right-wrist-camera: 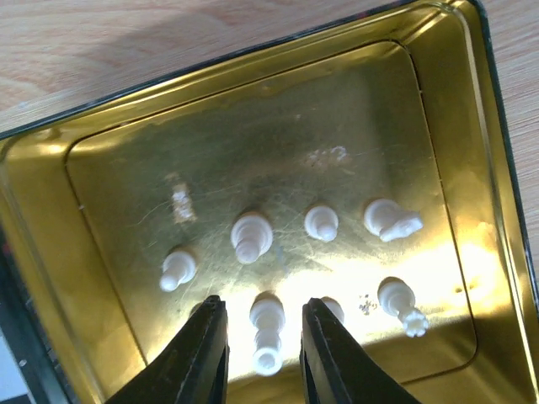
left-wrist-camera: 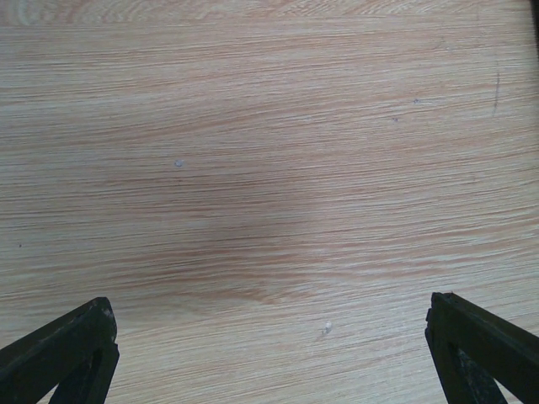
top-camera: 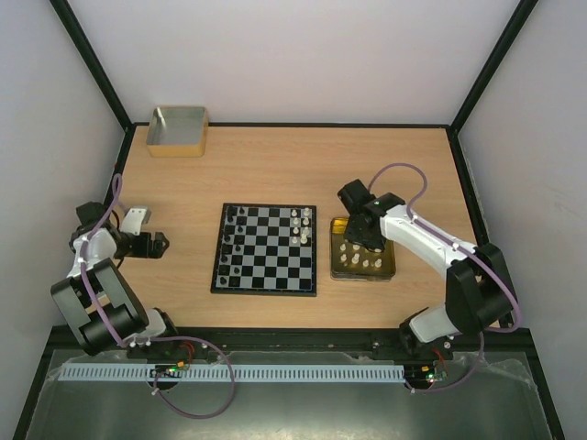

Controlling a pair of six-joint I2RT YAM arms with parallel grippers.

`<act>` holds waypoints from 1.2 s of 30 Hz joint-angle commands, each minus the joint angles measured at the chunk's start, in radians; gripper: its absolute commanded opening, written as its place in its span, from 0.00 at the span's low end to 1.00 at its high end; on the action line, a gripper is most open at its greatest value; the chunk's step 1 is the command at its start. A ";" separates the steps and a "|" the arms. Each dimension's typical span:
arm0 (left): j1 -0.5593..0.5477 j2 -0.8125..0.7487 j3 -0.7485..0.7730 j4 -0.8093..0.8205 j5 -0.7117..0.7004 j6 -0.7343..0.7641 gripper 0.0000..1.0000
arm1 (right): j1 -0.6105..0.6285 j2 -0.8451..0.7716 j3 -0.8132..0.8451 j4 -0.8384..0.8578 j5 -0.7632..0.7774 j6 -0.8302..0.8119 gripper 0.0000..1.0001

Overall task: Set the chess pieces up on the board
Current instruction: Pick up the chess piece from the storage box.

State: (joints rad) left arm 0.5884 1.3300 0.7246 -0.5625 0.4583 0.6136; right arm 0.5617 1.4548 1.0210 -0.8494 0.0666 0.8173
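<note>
The board (top-camera: 271,266) lies mid-table. Black chess pieces (top-camera: 231,247) stand along its left side and a few white ones (top-camera: 298,225) near its right edge. My right gripper (top-camera: 362,240) is above the gold tin (top-camera: 390,270) to the right of the board. In the right wrist view the gripper (right-wrist-camera: 265,305) is narrowly open, its jaws seen either side of a tall white piece (right-wrist-camera: 267,332) with a gap on each side. Several more white pieces (right-wrist-camera: 251,236) stand in the tin (right-wrist-camera: 50,252). My left gripper (top-camera: 149,231) rests wide open over bare table at the left, holding nothing (left-wrist-camera: 269,307).
A grey box with a tan rim (top-camera: 177,130) sits at the back left corner of the table. Black frame posts and pale walls close in the table on three sides. A white piece (right-wrist-camera: 401,303) shows below, close to the right jaw's outer side.
</note>
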 commanded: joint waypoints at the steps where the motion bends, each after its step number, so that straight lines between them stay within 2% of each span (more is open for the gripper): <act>1: -0.013 -0.017 0.023 -0.011 -0.011 -0.019 1.00 | -0.052 -0.007 -0.050 0.091 -0.059 -0.051 0.24; 13: -0.048 0.015 0.022 0.023 -0.033 -0.053 1.00 | -0.053 0.041 0.024 0.099 -0.104 -0.113 0.24; 22: -0.084 0.030 0.018 0.045 -0.047 -0.081 0.99 | 0.026 0.105 0.001 0.142 -0.120 -0.113 0.24; 36: -0.088 0.025 0.005 0.053 -0.063 -0.083 0.99 | 0.029 0.188 -0.041 0.209 -0.122 -0.124 0.23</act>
State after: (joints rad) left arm 0.5037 1.3518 0.7246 -0.5114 0.3996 0.5377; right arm 0.5896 1.6257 1.0050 -0.6643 -0.0616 0.7044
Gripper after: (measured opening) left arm 0.995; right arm 0.234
